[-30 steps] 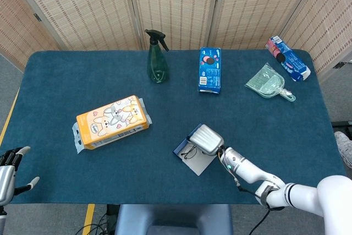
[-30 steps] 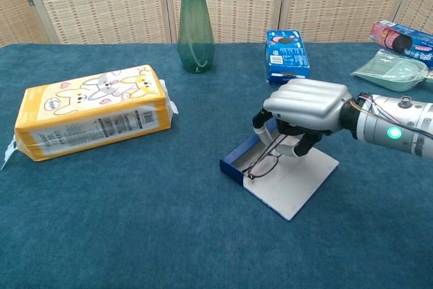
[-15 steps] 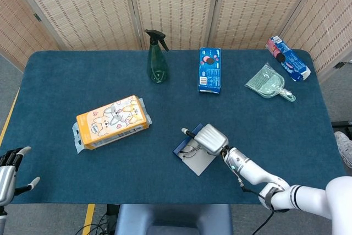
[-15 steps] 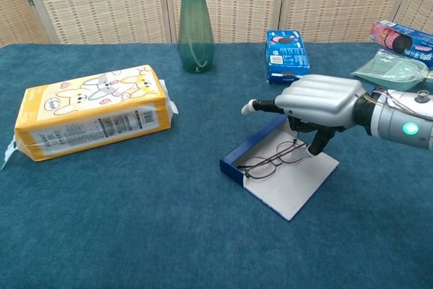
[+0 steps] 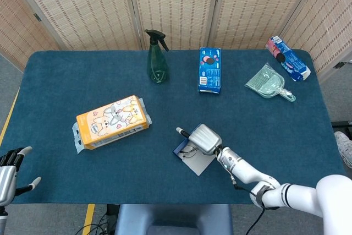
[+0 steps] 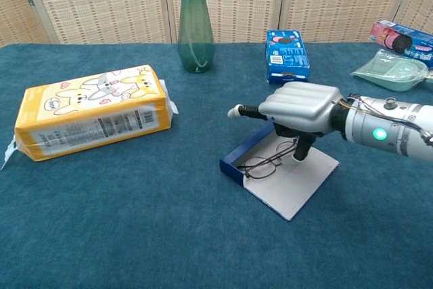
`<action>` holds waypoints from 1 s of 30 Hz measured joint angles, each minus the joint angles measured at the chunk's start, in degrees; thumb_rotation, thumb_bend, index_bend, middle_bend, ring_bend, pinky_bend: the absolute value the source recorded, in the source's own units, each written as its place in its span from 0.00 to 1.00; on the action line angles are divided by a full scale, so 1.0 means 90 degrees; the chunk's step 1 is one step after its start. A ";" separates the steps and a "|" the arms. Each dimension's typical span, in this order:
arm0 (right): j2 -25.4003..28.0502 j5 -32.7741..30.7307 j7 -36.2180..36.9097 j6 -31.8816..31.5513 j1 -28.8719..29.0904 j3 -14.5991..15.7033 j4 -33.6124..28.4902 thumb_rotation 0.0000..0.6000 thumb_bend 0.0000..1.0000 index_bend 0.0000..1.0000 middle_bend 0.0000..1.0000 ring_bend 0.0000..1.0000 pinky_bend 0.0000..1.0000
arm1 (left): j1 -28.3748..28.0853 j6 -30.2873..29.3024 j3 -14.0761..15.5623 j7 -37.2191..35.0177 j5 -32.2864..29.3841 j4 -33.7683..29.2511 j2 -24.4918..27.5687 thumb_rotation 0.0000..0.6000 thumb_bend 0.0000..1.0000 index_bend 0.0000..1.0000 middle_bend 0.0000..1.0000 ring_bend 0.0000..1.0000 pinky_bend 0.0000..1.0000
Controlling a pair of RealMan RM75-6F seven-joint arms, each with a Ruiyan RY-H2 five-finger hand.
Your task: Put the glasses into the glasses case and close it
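The glasses case (image 6: 284, 179) lies open at lower centre of the chest view, a flat blue tray with a low dark-blue wall on its left side and a pale grey-white flap spread toward the lower right; inside it, against that blue wall, rest the glasses (image 6: 265, 164), a thin dark wire frame with clear lenses, folded or nearly so, lying flat; in the head view the same case (image 5: 193, 158) and glasses (image 5: 190, 151) show small at lower centre. The right hand (image 6: 298, 107) hovers over the far end of the case, silver back upward, holding nothing; one finger points straight out to the left, another reaches down to or just above the case floor beside the glasses, though contact cannot be told; the rest are curled under. The left hand (image 5: 10, 171) sits at the lower left edge of the head view, off the table, fingers spread and holding nothing. The table (image 6: 135, 221) is covered in deep teal cloth; on it stand an orange tissue pack (image 6: 91, 118) at left, a green spray bottle (image 6: 195, 21) at upper centre, a blue cookie box (image 6: 286, 55) beside it, a pale green dustpan (image 5: 268, 83) and a pink-and-blue packet (image 5: 287, 58) at upper right; woven folding screens (image 5: 176, 4) close off the back.
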State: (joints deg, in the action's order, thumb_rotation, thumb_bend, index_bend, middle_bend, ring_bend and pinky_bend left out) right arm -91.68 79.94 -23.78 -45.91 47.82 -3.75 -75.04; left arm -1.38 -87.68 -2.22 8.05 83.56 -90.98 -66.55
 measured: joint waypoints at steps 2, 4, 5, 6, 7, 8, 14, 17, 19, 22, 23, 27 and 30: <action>-0.0113 -0.0076 -0.0130 0.0046 0.0058 -0.0048 0.0103 1.00 0.20 0.04 1.00 1.00 0.97 | 0.0014 0.0000 0.0007 -0.0028 -0.0010 -0.0001 0.0004 1.00 0.19 0.22 0.24 0.20 0.28; -0.0228 -0.0151 -0.0240 0.0069 0.0108 -0.0098 0.0217 1.00 0.20 0.04 1.00 1.00 0.97 | 0.0027 0.0002 0.0014 -0.0047 -0.0023 0.0007 0.0006 1.00 0.19 0.22 0.24 0.20 0.28; -0.0271 -0.0185 -0.0279 0.0081 0.0129 -0.0118 0.0263 1.00 0.20 0.04 1.00 1.00 0.97 | 0.0030 0.0006 0.0017 -0.0055 -0.0028 0.0009 0.0010 1.00 0.19 0.22 0.24 0.20 0.28; -0.0312 -0.0221 -0.0315 0.0097 0.0151 -0.0137 0.0307 1.00 0.20 0.04 1.00 1.00 0.97 | 0.0032 0.0011 0.0019 -0.0064 -0.0030 0.0010 0.0014 1.00 0.19 0.22 0.24 0.20 0.28; -0.0363 -0.0269 -0.0351 0.0120 0.0178 -0.0161 0.0364 1.00 0.20 0.04 1.00 1.00 0.97 | 0.0036 0.0014 0.0023 -0.0077 -0.0032 0.0010 0.0018 1.00 0.19 0.22 0.24 0.20 0.28; -0.0402 -0.0296 -0.0372 0.0134 0.0198 -0.0177 0.0408 1.00 0.20 0.04 1.00 1.00 0.97 | 0.0036 0.0016 0.0022 -0.0085 -0.0032 0.0010 0.0021 1.00 0.19 0.22 0.24 0.20 0.28; -0.0663 -0.0421 -0.0406 0.0198 0.0340 -0.0297 0.0718 1.00 0.20 0.04 1.00 1.00 0.97 | 0.0042 0.0010 0.0017 -0.0124 -0.0026 0.0024 0.0020 1.00 0.19 0.22 0.24 0.20 0.28; -0.0753 -0.0447 -0.0410 0.0214 0.0407 -0.0335 0.0828 1.00 0.20 0.04 1.00 1.00 0.97 | 0.0046 0.0016 0.0018 -0.0133 -0.0036 0.0033 0.0022 1.00 0.19 0.22 0.24 0.20 0.28; -0.0802 -0.0455 -0.0403 0.0215 0.0439 -0.0352 0.0890 1.00 0.20 0.04 1.00 1.00 0.97 | 0.0052 0.0010 0.0014 -0.0142 -0.0044 0.0043 0.0019 1.00 0.19 0.22 0.24 0.20 0.28; -0.0870 -0.0472 -0.0374 0.0196 0.0471 -0.0380 0.0984 1.00 0.20 0.04 1.00 1.00 0.97 | 0.0056 0.0009 0.0014 -0.0156 -0.0043 0.0052 0.0021 1.00 0.19 0.22 0.24 0.20 0.28; -0.0880 -0.0476 -0.0356 0.0196 0.0479 -0.0383 0.1002 1.00 0.20 0.04 1.00 1.00 0.97 | 0.0056 0.0012 0.0014 -0.0158 -0.0044 0.0053 0.0022 1.00 0.19 0.22 0.24 0.20 0.28; -0.0821 -0.0436 -0.0268 0.0143 0.0457 -0.0350 0.0939 1.00 0.20 0.04 1.00 1.00 0.97 | 0.0037 0.0030 0.0005 -0.0167 -0.0031 0.0051 0.0042 1.00 0.19 0.22 0.24 0.20 0.28; -0.0676 -0.0361 -0.0161 0.0063 0.0390 -0.0286 0.0756 1.00 0.20 0.04 1.00 1.00 0.97 | 0.0017 0.0033 -0.0009 -0.0167 -0.0012 0.0042 0.0044 1.00 0.19 0.22 0.24 0.20 0.28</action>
State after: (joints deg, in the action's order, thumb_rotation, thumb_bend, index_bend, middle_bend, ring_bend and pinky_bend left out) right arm -97.77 76.69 -25.23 -45.35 51.33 -6.32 -68.23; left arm -1.23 -87.38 -2.31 6.55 83.45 -90.60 -66.15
